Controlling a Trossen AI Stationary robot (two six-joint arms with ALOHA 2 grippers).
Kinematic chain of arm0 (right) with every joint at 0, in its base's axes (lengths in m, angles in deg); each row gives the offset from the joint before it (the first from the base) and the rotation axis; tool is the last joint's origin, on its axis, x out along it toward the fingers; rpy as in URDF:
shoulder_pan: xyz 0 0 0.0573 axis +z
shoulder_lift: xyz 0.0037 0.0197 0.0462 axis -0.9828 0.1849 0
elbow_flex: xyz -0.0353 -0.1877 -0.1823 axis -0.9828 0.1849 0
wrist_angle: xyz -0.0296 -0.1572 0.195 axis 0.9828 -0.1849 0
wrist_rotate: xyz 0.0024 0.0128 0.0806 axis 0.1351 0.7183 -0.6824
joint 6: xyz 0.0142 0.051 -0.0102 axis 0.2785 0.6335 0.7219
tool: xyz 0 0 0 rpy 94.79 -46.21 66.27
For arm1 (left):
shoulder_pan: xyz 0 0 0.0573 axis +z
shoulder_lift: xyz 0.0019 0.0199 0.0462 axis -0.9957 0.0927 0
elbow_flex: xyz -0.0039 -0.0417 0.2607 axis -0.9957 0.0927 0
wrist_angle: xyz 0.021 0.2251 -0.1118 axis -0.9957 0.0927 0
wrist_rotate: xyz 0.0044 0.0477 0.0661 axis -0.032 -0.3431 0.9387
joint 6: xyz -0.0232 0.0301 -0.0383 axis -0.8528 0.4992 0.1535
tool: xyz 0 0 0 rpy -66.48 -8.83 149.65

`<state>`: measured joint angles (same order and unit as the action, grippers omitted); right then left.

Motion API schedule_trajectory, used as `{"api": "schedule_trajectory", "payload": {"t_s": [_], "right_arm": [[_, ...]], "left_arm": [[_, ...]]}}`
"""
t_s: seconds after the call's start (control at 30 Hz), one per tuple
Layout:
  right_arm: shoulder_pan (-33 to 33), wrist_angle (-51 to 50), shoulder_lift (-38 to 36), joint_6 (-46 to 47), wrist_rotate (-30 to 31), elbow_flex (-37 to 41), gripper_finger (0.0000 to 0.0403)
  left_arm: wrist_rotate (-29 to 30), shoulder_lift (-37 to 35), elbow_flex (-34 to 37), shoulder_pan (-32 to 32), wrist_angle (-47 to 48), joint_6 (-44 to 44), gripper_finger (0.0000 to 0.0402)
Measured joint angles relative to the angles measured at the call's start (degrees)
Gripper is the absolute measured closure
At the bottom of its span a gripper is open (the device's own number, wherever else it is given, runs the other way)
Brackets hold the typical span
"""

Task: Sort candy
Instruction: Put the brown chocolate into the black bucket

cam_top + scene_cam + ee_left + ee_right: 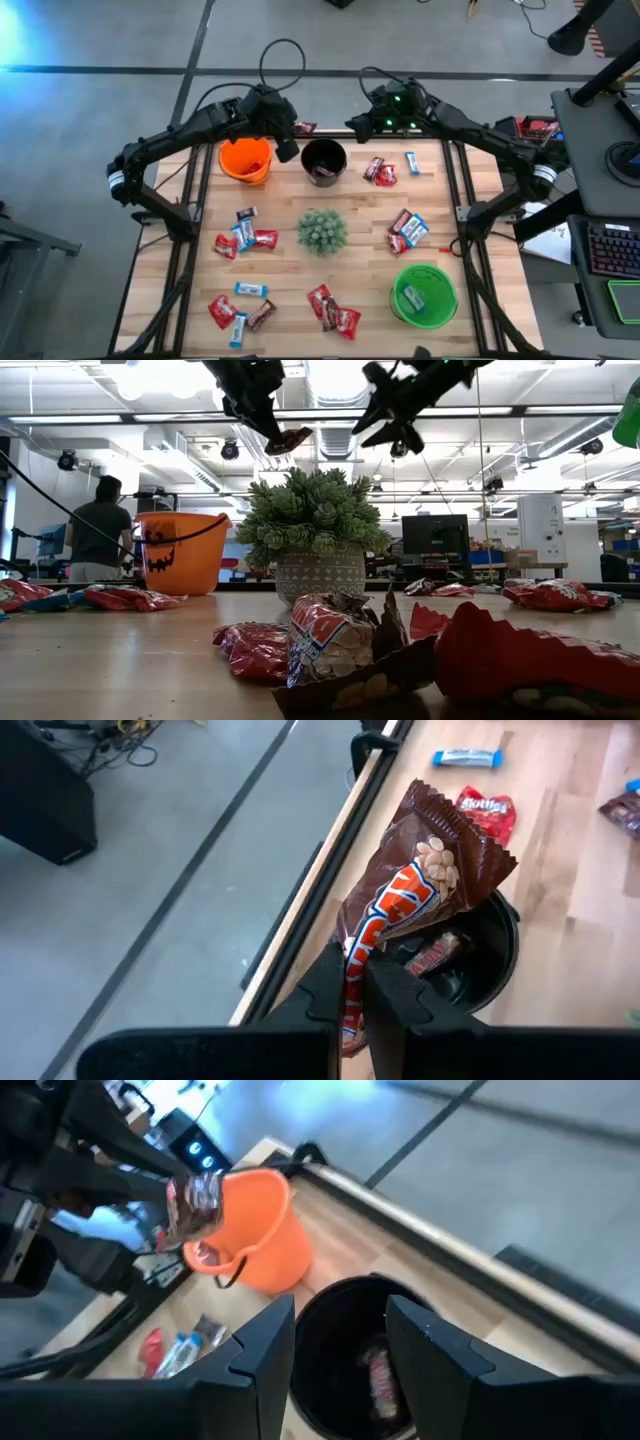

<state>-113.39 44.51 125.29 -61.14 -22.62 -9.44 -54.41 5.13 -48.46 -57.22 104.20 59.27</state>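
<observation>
From above, the left gripper (297,131) hangs at the table's (360,225) far edge between the orange bucket (246,160) and the black bucket (324,160), pinching a brown candy (304,128) that is mostly hidden by the arm. The right gripper (368,122) hovers just beyond the black bucket's far right; its fingers are lost against the dark arm here. There are three buckets, the third a green bucket (424,294) at the near right, and one plant (322,231) in the middle. Loose candy lies in five clusters, the wrappers overlapping so an exact count is not possible; the clearest is the group (245,236) left of the plant. In the low view both grippers are cut off by the top edge, near candy (330,640) blocks much of the table, and a person (96,530) stands behind the orange bucket. The left wrist view shows the fingers (327,992) shut tight on the brown wrapper's lower end, held above the black bucket's rim, with more candy in the bucket partly covered. The right wrist view shows that arm's fingers (265,1350) spread apart and empty over the black bucket, where one wrapper (383,1378) lies blurred.
</observation>
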Motion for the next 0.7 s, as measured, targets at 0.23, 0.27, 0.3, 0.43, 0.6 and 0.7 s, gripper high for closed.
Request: {"api": "schedule_trajectory", "payload": {"t_s": [0.23,0.27,0.3,0.43,0.6,0.7], "right_arm": [[-0.75,0.04,6.6,2.33,-3.34,-6.77,0.0214],[-0.77,0.04,7.31,2.35,-3.33,-7.98,0.0208],[-0.79,0.07,8.0,2.35,-3.34,-9.21,0.0204],[-0.9,0.09,10.34,2.33,-3.31,-13.49,0.0191],[-0.88,0.9,13.8,2.28,-2.94,-18.43,0.0188],[-0.88,0.85,16.4,1.7,-2.88,-20.85,0.0188]], "left_arm": [[-0.94,0.0,0.0,3.15,-0.09,4.43,0.0401],[-0.92,0.0,0.0,3.66,-0.3,5.17,0.0401],[-0.92,0.0,0.0,4.21,-0.6,5.97,0.0401],[-1.09,-0.1,0.0,6.09,-1.5,9.29,0.0401],[-4.69,-0.2,0.0,8.75,-1.81,12.71,0.0401],[-4.74,-0.2,0.02,10.31,-3.01,14.69,0.0401]]}}
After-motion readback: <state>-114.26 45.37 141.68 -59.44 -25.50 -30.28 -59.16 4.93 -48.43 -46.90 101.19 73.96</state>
